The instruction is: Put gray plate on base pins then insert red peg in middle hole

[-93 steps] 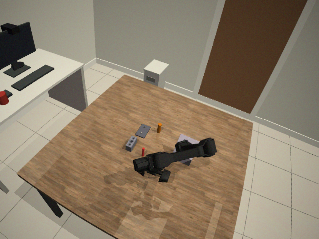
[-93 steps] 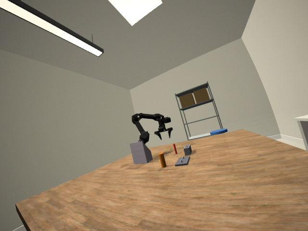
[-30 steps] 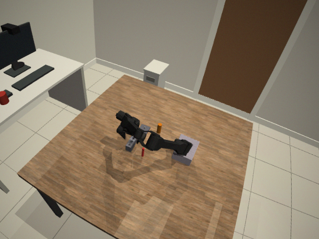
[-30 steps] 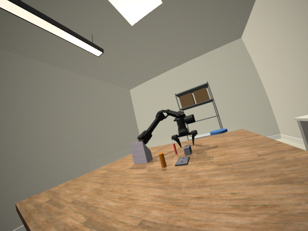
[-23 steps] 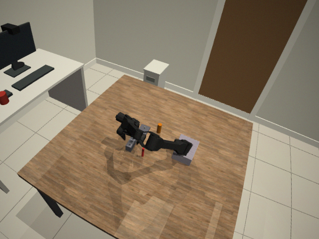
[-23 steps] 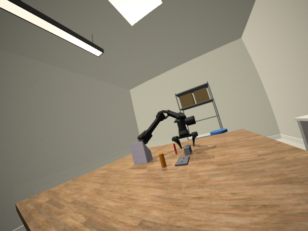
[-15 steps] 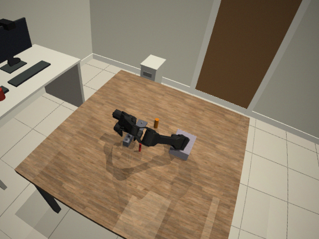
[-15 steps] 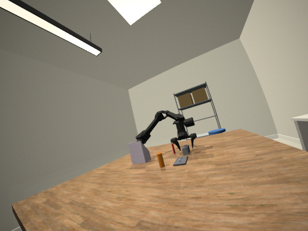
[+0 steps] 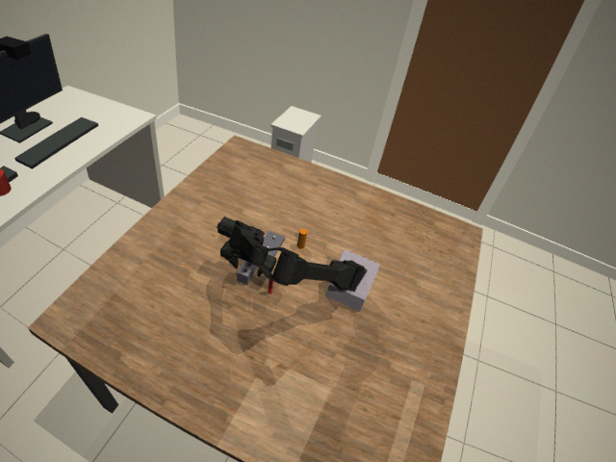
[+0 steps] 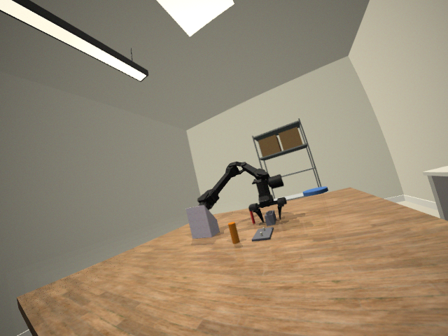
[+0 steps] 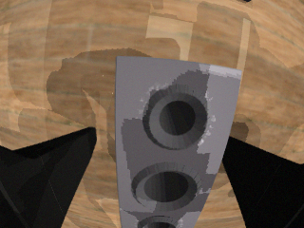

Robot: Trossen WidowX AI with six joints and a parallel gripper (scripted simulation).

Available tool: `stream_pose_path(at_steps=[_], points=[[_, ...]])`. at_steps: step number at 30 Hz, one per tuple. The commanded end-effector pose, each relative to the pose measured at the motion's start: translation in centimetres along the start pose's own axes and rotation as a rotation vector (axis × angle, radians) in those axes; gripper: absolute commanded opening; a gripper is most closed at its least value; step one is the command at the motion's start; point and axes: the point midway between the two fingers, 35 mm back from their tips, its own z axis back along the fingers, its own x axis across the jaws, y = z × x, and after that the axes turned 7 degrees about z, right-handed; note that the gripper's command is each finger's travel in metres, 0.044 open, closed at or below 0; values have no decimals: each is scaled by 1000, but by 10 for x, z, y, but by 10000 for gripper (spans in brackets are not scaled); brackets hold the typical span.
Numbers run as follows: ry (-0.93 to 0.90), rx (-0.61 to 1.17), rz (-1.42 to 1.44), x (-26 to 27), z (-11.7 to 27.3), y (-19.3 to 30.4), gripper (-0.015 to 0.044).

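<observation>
The gray plate [image 9: 243,277] [image 10: 270,218] [image 11: 130,87] is a thick block with a row of round holes, resting on the table away from the base. My gripper [image 9: 252,272] [image 10: 271,220] [image 11: 160,139] is open and low, with one finger on each side of the plate. In the wrist view, gaps show between the plate and the left fingertip; the right fingertip is close to its edge. The base [image 9: 279,241] [image 10: 265,236] is a flat dark gray slab with two small pins and nothing on them. The red peg [image 9: 270,287] [image 10: 252,218] stands upright beside the plate, just outside one finger, partly hidden by the arm.
An orange cylinder [image 9: 302,239] [image 10: 233,233] stands upright near the base. The arm is mounted on a lilac block [image 9: 347,299] [image 10: 199,222]. The wooden table [image 9: 198,388] [image 10: 289,282] carries all these things. The arm partly covers the base in the top view.
</observation>
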Motion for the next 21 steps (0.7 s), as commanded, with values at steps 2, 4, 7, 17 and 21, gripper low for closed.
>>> stream_pose_path(at_steps=[2, 4, 7, 17, 21], points=[[2, 6, -7, -1, -1, 0, 256], [2, 6, -7, -1, -1, 0, 204], [2, 6, -7, -1, -1, 0, 125], [2, 6, -7, -1, -1, 0, 39], [2, 3, -7, 0, 6, -1, 0]])
